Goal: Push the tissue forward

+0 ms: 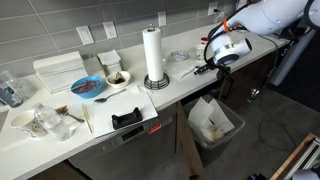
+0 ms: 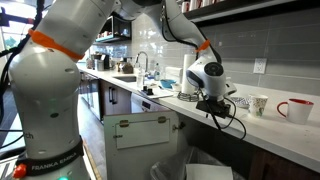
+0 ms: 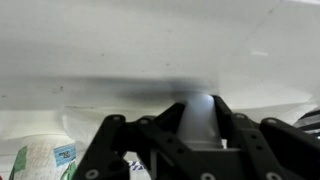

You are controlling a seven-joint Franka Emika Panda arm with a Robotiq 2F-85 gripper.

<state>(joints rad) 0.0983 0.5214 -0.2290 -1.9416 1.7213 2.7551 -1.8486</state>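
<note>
Arm (image 2: 50, 100): one, white with orange bands, elbow high, forearm sloping down. Wrist (image 2: 205, 74): white, bent low. Pincer (image 2: 213, 105): black, angled downward; its jaws are part-closed.

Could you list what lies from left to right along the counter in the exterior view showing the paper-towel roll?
napkin stack → blue bowl → paper-towel roll → tissue → gripper

grey tiled wall (image 1: 120, 20), white counter (image 1: 180, 85), concrete floor (image 1: 270, 130).
</note>
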